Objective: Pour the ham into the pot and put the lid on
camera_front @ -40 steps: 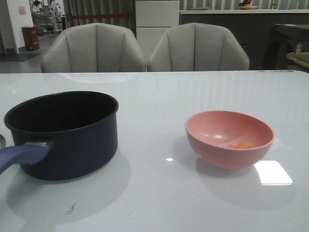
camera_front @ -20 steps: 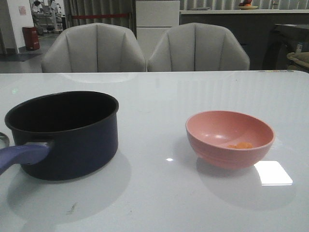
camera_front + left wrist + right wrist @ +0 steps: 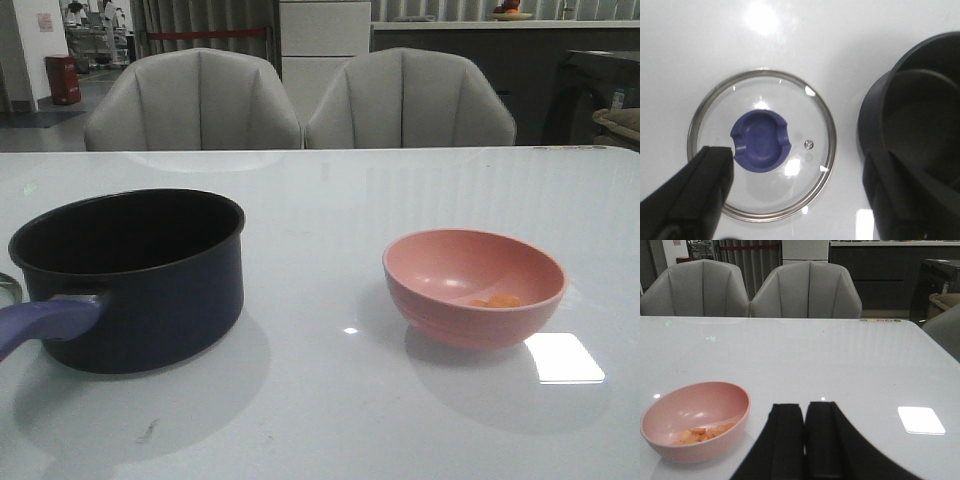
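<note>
L gripper [image 3: 790, 200] is hanging pointing straight down, jaws spread wide apart. R gripper [image 3: 805, 440] is pointing level toward 12 o'clock w/ fingers pressed together, holding nothing.

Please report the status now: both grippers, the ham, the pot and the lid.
Right gripper shut, empty, beside pink bowl. Left gripper above lid; jaw state unclear. Ham in bowl, pot uncovered, lid flat on table beside it. Nothing blocking.
</note>
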You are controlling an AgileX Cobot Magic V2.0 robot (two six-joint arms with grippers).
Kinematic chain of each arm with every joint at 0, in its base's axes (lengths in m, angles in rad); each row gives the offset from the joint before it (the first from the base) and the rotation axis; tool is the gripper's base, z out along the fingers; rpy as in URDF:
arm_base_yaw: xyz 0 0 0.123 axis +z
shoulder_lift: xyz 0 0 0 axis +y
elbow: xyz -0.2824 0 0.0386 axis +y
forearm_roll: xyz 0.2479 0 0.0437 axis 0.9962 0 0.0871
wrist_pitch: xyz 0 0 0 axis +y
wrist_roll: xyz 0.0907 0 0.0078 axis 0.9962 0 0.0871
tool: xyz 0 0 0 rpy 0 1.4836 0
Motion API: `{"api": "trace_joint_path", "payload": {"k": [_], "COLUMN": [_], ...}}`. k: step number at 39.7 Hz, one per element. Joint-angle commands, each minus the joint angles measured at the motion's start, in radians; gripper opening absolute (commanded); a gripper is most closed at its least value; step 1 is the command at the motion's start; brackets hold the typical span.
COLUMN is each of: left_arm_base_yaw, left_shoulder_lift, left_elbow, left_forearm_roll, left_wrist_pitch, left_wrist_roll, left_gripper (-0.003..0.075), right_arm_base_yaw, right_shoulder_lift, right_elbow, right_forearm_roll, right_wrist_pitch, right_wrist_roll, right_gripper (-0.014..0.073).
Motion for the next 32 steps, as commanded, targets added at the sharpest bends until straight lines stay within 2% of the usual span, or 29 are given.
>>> {"api": "trace_joint_path", "payload": {"k": [1, 9, 25, 32], "left_arm_base_yaw": [-0.033, -0.138, -0.265, -0.291], "left_shoulder_lift": [-0.156, -0.427, -0.956, -1.107], "left_elbow": [0.047, 0.188, 0.539, 0.639], "left_forearm_roll": [-0.035, -0.017, 0.050, 0.061], "left_wrist_pitch": [-0.139, -0.249, -0.410, -0.476], "left_wrist_roll": [0.000, 0.000, 0.000, 0.000], "left_gripper": [0.0556, 0.0556, 0.0556, 0.0556], "right_arm_base_yaw": [-0.005, -0.005, -0.005, -0.005], "right_shoulder_lift": [-0.020, -0.020, -0.019, -0.019], "right_elbow": [0.011, 0.011, 0.011, 0.011], "right_forearm_roll": [-0.013, -0.013, -0.013, -0.013], "right_wrist_pitch": [-0.083, -0.083, -0.083, -0.083], "right_wrist_roll": [-0.005, -0.005, -0.005, -0.005], "right_gripper": [0.0146, 0.0146, 0.0146, 0.0146]}}
